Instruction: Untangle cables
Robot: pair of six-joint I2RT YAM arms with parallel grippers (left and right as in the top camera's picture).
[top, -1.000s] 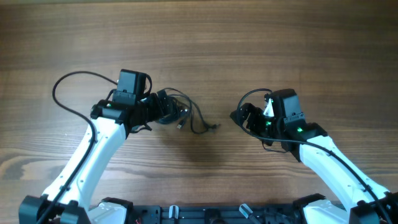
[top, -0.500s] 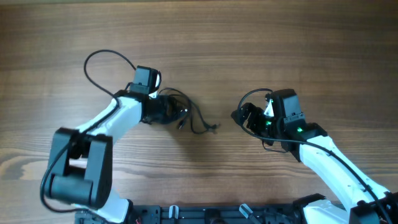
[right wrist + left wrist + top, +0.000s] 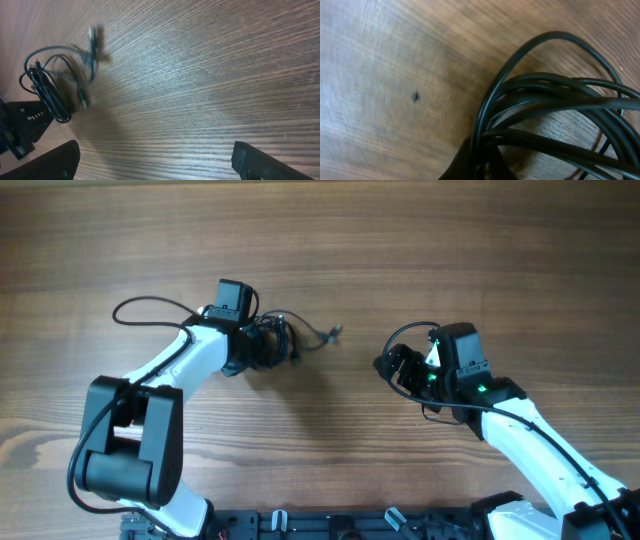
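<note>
- Far left: the left arm's thicker supply lead [image 3: 140,308] loops over the wooden table [image 3: 480,250]. It is not part of the job.
- Left gripper [image 3: 258,348]: clenched on the near-left edge of the cables [image 3: 277,340]. The left wrist view shows the dark fingertips [image 3: 470,167] pinched together at the bottom, with several strands running up out of them.
- The cables sit left of centre, a tight knot of thin black loops [image 3: 555,107] touching the left gripper. From the right wrist view the knot [image 3: 50,95] casts a shadow beneath it; probably just off the wood, but I cannot tell for sure.
- One loose tail [image 3: 322,333] trails right from the knot and ends in a small plug. It is blurred in the right wrist view.
- Bare wood lies between the tail and the right arm.
- Right gripper [image 3: 392,366]: released, jaws wide, holding nothing. It faces the knot but is well apart from it.
- Step in hand, as I judge it: the left gripper is anchoring the bundle; separation has barely begun.
- Next move calls for the right gripper to cross left, pinch the loose tail near its plug and draw it rightward while the left holds firm. Pull slowly; a hard tug could tighten the loops.
</note>
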